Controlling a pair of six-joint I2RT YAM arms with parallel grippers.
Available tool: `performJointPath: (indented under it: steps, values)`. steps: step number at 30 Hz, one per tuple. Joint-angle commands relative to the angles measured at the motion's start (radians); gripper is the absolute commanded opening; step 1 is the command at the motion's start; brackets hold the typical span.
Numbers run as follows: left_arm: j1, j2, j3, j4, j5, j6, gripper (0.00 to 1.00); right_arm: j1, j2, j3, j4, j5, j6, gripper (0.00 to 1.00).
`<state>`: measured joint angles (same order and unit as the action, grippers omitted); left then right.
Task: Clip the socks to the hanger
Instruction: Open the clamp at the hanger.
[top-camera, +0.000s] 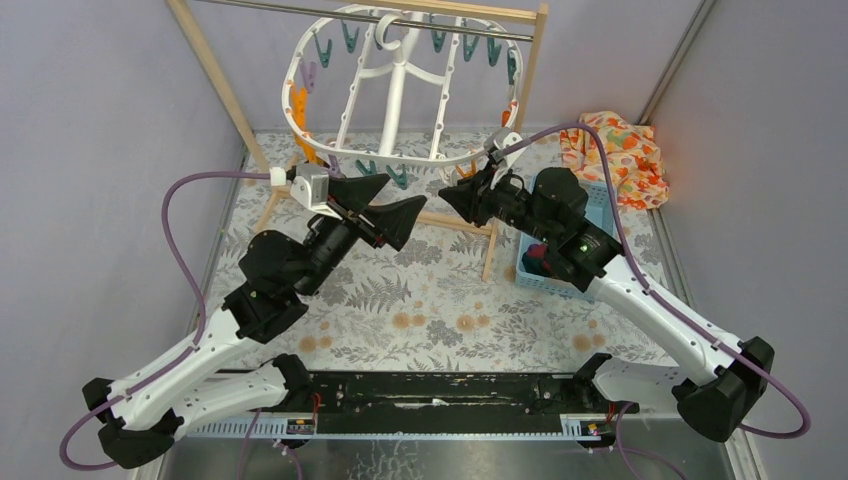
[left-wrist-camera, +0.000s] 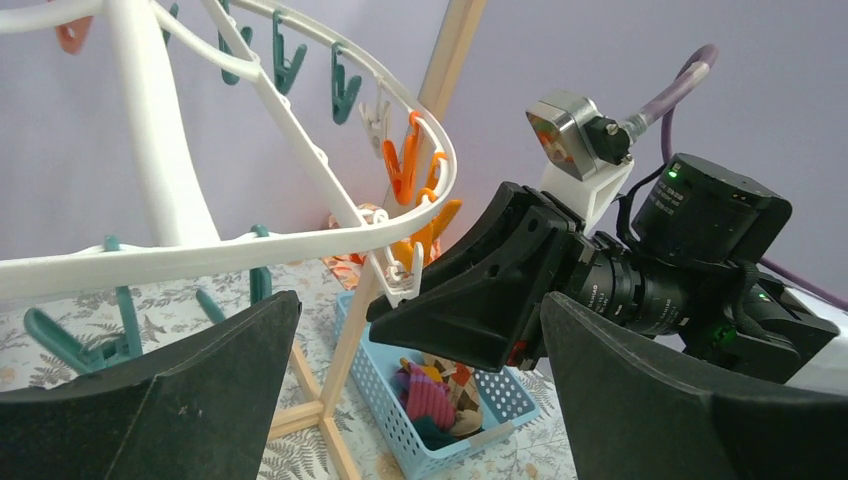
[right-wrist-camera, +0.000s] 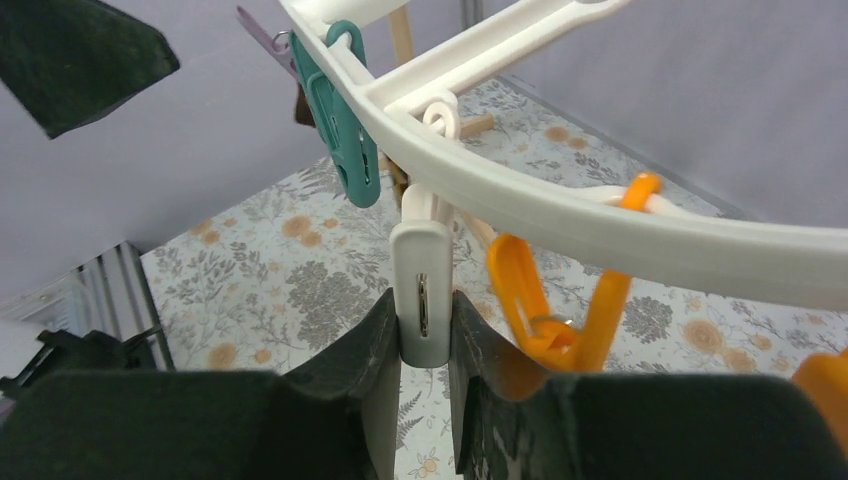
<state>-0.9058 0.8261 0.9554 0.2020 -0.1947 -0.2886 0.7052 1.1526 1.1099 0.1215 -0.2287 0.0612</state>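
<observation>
The white oval hanger (top-camera: 400, 70) hangs from a metal rail, with teal, orange and purple pegs along its rim (left-wrist-camera: 200, 255). My right gripper (right-wrist-camera: 424, 340) is shut on a white peg (right-wrist-camera: 422, 290) dangling from the near rim (right-wrist-camera: 600, 225), beside an orange peg (right-wrist-camera: 545, 310). The same white peg (left-wrist-camera: 400, 280) shows at the tip of my right gripper (left-wrist-camera: 480, 290). My left gripper (left-wrist-camera: 420, 400) stands wide open and empty, just left of it (top-camera: 405, 190). The socks, a magenta striped one (left-wrist-camera: 428, 395) and a brown checked one (left-wrist-camera: 458, 378), lie in a blue basket.
The blue basket (top-camera: 528, 278) sits on the floral mat under my right arm. A wooden rack (top-camera: 225, 90) carries the rail, its post (left-wrist-camera: 350, 330) standing by the basket. An orange floral cloth (top-camera: 615, 150) lies at the back right.
</observation>
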Motion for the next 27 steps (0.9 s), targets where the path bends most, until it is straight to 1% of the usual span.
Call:
performJointPath:
  steps: [1, 6, 11, 13, 17, 18, 21, 24, 27]
  values:
    - [0.003, -0.002, 0.057, -0.002, 0.043, -0.015, 0.99, -0.015, -0.045, 0.059, -0.004, -0.104, 0.006, 0.00]
    - [0.003, 0.011, 0.081, -0.005, -0.013, -0.069, 0.98, -0.029, -0.060, 0.076, -0.006, -0.148, 0.018, 0.00]
    - [0.001, 0.119, 0.182, -0.103, -0.083, -0.102, 0.97, -0.028, -0.057, 0.081, 0.004, -0.138, 0.029, 0.00]
    - [0.002, 0.172, 0.249, -0.173, -0.113, -0.149, 0.97, -0.029, -0.048, 0.088, 0.001, -0.128, 0.039, 0.00]
    - [0.002, 0.306, 0.442, -0.404, -0.167, -0.262, 0.94, -0.028, -0.024, 0.129, -0.038, -0.091, 0.064, 0.00]
    - [0.000, 0.322, 0.463, -0.421, -0.163, -0.282, 0.94, -0.028, -0.025, 0.129, -0.033, -0.093, 0.069, 0.00]
    - [-0.016, 0.341, 0.480, -0.435, -0.162, -0.322, 0.92, -0.028, -0.029, 0.135, -0.022, -0.087, 0.082, 0.00]
    - [-0.047, 0.349, 0.496, -0.473, -0.194, -0.318, 0.92, -0.028, -0.025, 0.151, -0.031, -0.078, 0.089, 0.00]
    - [-0.064, 0.323, 0.480, -0.486, -0.203, -0.318, 0.92, -0.028, -0.016, 0.172, -0.044, -0.073, 0.098, 0.00]
